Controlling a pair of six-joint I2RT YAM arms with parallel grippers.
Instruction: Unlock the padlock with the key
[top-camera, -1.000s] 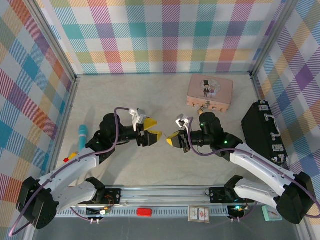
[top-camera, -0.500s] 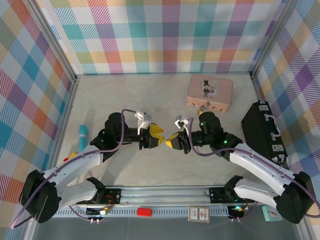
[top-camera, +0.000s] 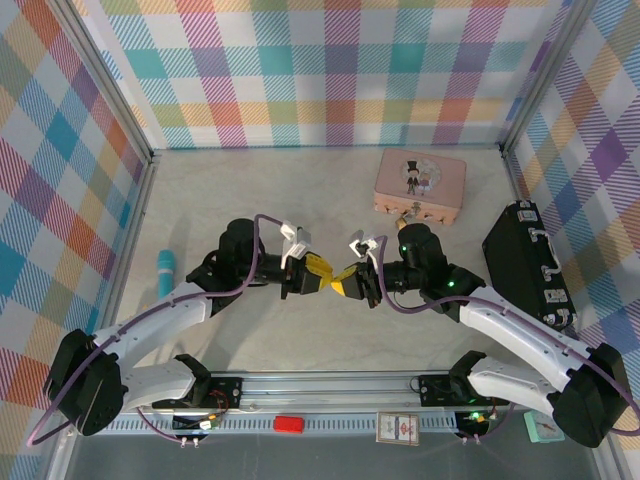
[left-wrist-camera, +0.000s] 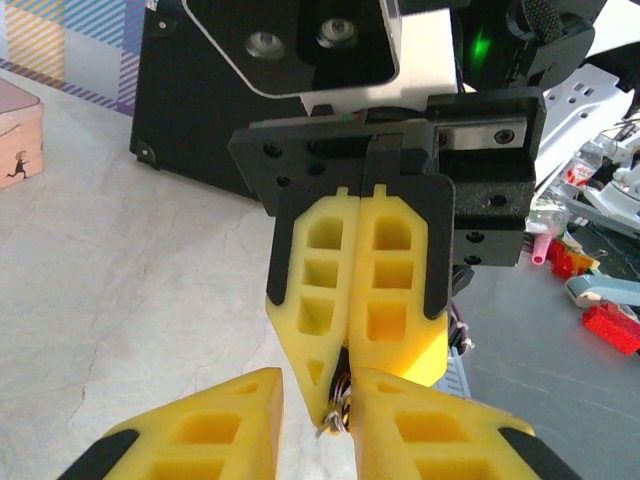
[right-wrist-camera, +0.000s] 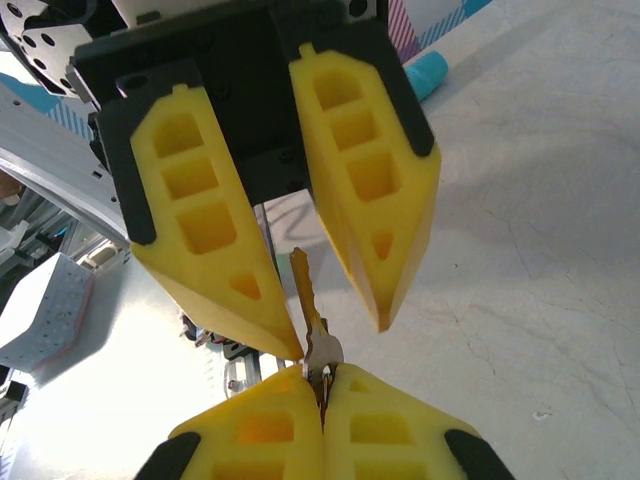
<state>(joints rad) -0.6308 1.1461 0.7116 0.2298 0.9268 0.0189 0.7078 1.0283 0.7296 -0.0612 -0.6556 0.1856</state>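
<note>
Since a second ago, the left end effector (top-camera: 324, 270) has moved right until its tips almost meet the right end effector (top-camera: 346, 284), which has barely moved. Both are above the middle of the desk (top-camera: 300, 190).

The right end effector is pinched tight on the head of the key (right-wrist-camera: 308, 300). The thin blade sticks out from its tips. The left end effector is spread open, with one finger on each side of the blade, not touching it yet. This looks like a hand-over of the key from one arm to the other.

The padlock (top-camera: 406, 212) is a tiny gold thing at the near edge of the pink tin (top-camera: 420, 180), far and to the right, well apart from the key.

A few things could go wrong here. If the right end effector lets go before the left one has closed, the key will likely fall to the desk. The blade is thin, so the fingers could close on it crooked and twist it. The tips are very close together, so a small push could make them bump and knock the key loose.
</note>
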